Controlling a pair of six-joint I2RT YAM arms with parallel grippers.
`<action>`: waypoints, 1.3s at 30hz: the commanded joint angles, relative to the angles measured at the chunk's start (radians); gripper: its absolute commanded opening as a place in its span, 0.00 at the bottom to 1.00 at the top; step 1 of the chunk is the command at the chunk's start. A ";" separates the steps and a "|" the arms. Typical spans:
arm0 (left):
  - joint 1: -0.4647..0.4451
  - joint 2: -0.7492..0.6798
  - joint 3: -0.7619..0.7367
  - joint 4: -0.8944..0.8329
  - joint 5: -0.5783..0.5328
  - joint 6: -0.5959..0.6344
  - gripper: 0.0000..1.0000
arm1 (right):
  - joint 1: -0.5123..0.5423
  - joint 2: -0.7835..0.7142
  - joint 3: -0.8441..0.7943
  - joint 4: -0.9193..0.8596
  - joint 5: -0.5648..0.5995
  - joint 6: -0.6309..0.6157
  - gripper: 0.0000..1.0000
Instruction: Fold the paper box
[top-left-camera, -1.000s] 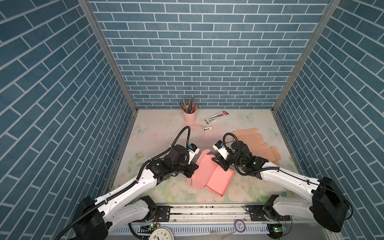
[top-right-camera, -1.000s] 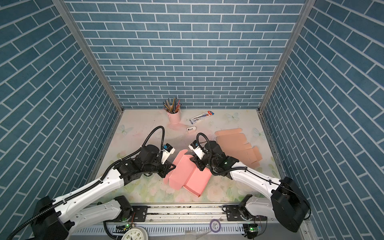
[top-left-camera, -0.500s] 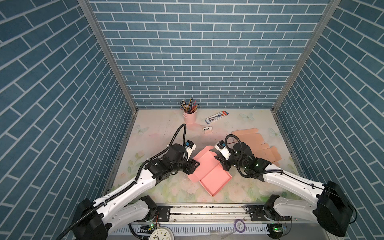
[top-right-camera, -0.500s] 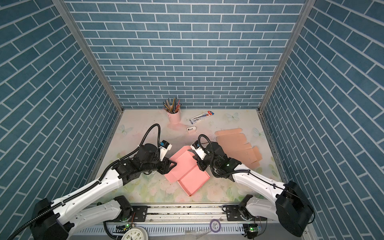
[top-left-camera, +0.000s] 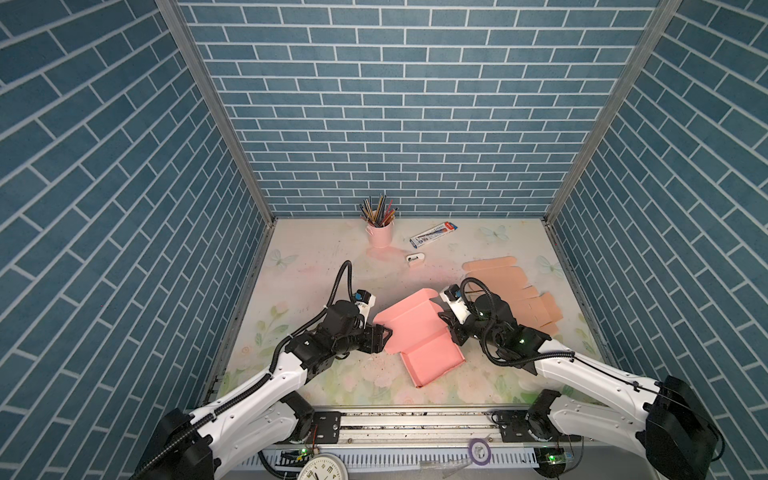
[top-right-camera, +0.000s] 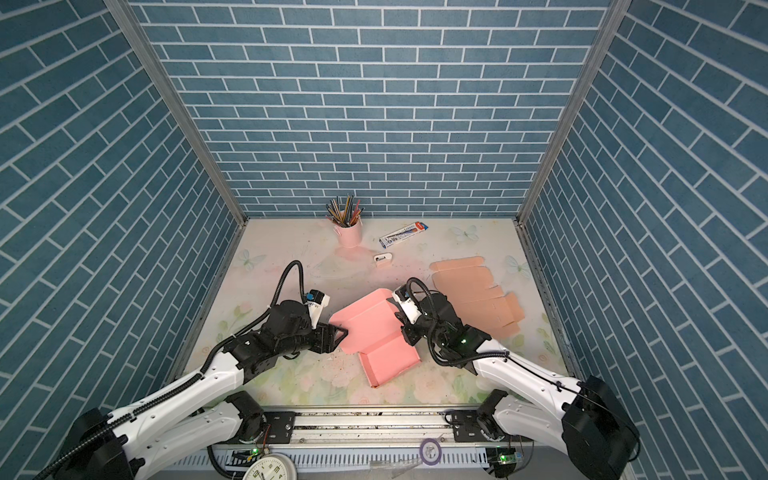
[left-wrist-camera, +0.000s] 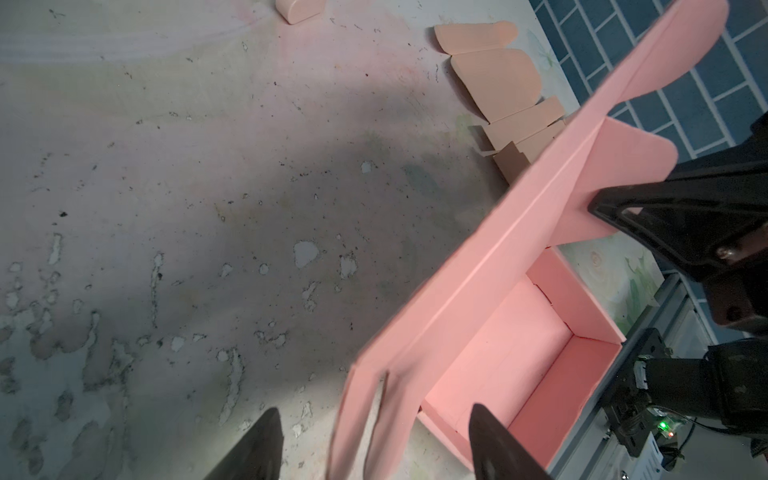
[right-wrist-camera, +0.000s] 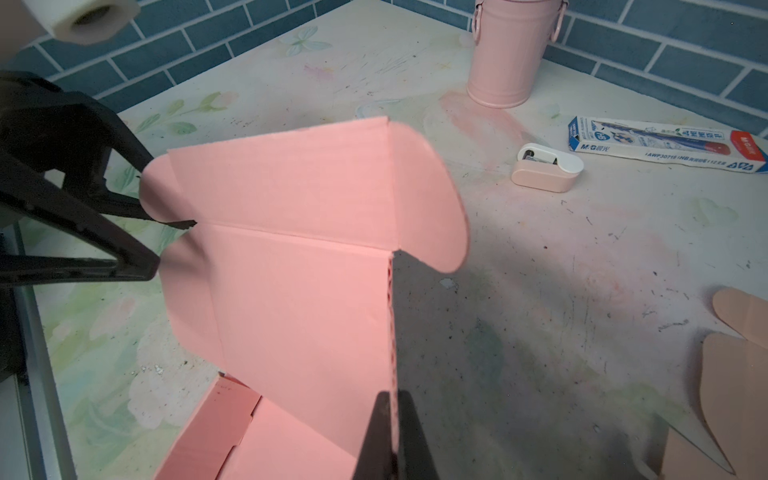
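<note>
Your right gripper (right-wrist-camera: 392, 401) was pinched tight on the raw side edge of the paper box (right-wrist-camera: 299, 270), gripping the lid (top-left-camera: 409, 320) near its hinge. Your left gripper (left-wrist-camera: 374, 409) was spread wide and held nothing. The lid's rounded side flap (left-wrist-camera: 370, 419) ran between its two fingers (left-wrist-camera: 266, 440), and I could not tell whether either one touched the card.

In both top views you could see the pink box on the table (top-left-camera: 332, 270) near the front edge, between the two arms. Its shallow tray (top-left-camera: 432, 362) sat flat with all four walls up. The lid rose at a tilt from the tray's far wall, with its front flap creased over at the top.

Well behind the box, by the back wall, stood a pink pencil cup (top-left-camera: 380, 235). A blue pencil carton (top-left-camera: 433, 233) lay beside it, and a small sharpener (top-left-camera: 415, 259) lay just in front. Flat tan box blanks (top-left-camera: 511, 286) lay on the right, partly hidden by your right arm.
</note>
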 joint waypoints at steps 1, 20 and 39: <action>0.007 0.009 -0.022 0.091 0.016 -0.037 0.68 | -0.003 -0.022 -0.014 0.032 0.029 0.034 0.03; 0.002 0.035 -0.055 0.158 0.083 -0.054 0.24 | -0.009 -0.034 -0.031 0.046 0.044 0.056 0.05; -0.010 0.036 -0.006 0.078 0.050 0.009 0.04 | -0.011 0.002 0.020 0.028 0.050 0.042 0.22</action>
